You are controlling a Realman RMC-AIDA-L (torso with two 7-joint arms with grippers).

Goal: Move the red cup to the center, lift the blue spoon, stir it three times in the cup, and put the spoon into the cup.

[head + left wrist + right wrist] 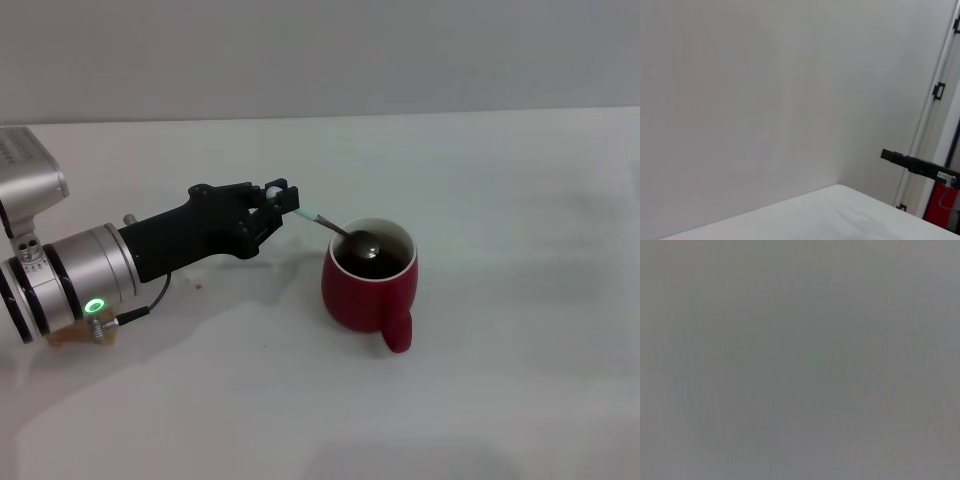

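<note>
So the table (520, 200) has the red cup (368, 290) about center. Left gripper (284, 207), just left of it, is clamped on the blue spoon (340, 232)'s handle; the spoon slants right, bowl down inside the cup. Right arm's at the right edge of the left wrist view.

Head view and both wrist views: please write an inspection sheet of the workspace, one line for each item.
Surface: white table, with a small reddish speck beside the left arm.
Job's things: the red cup stands upright near the middle, handle toward the robot; the blue spoon slants over the rim, bowl inside the cup.
Clutter: a brown object, partly hidden under the left arm.
Grippers: left gripper is shut on the spoon's handle, left of the cup; right gripper is in view in the left wrist view.
Cables: a thin black cable hangs under the left wrist.
Surroundings: plain pale wall behind; left wrist view shows the black right gripper and something red beyond the table's corner; right wrist view shows only grey.
</note>
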